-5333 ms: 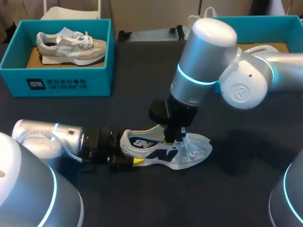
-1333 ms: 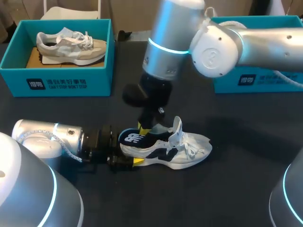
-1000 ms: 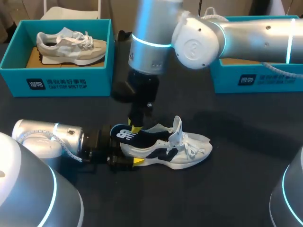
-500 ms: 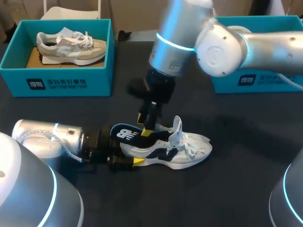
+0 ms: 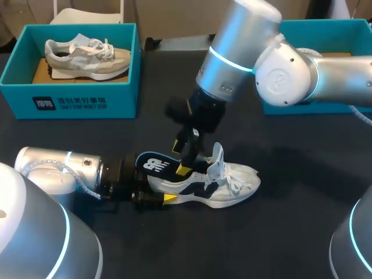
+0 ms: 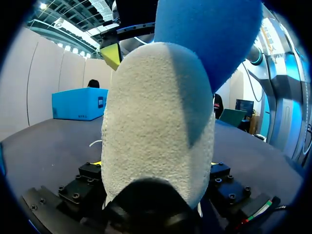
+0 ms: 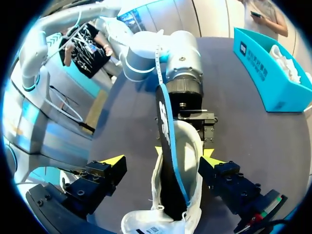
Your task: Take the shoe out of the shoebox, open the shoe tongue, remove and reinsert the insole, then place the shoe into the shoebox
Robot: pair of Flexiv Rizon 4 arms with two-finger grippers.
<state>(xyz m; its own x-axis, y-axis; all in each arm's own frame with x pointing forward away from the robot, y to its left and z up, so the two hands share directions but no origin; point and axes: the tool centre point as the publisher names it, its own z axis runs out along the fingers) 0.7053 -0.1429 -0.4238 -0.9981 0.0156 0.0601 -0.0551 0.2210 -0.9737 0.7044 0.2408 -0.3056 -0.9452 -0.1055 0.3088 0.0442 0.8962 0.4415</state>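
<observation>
Nearest, the left fingers (image 5: pixel 168 198) were clenched on the heel of the shoe (image 5: pixel 224 189), pinning it sole down on the surface (image 5: pixel 290 232). Its insole (image 5: pixel 154 164) stuck out backward over the heel, with the toe end inside. Above the opening the right fingers (image 5: pixel 185 169) hung released, one on each side of the shoe. Seating the insole well likely meant gripping its raised end and sliding it flat toward the toe, heel held steady. Beyond stood the open shoebox (image 5: pixel 331 35).

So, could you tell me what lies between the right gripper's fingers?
The shoe with its insole sticking out, in the right wrist view; the right gripper is open around it.
</observation>
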